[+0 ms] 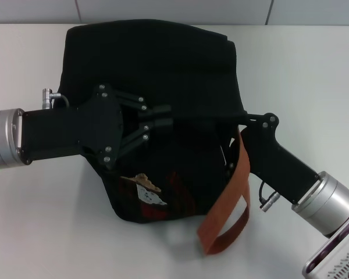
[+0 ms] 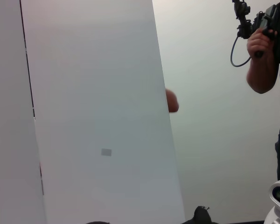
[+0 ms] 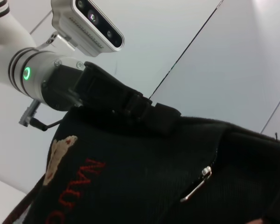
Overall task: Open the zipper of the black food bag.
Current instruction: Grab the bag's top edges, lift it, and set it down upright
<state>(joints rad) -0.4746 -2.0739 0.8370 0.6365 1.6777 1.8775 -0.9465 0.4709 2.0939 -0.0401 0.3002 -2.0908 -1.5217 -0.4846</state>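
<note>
Black food bag (image 1: 163, 70) sat mid-worktop (image 1: 314, 75), zipper (image 3: 196, 184) apparently closed. Your left hand (image 1: 163, 122) pressed clenched on bag top; right hand (image 1: 244, 125) at bag's side, grip unclear. Opening all left.

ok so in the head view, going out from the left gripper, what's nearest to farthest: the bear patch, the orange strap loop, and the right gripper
1. Bear patch: on the black bag, just below the left gripper, toward the robot.
2. Right gripper: across the bag, at its right side.
3. Orange strap loop: hanging at the bag's near right corner, lowest in the view.
</note>
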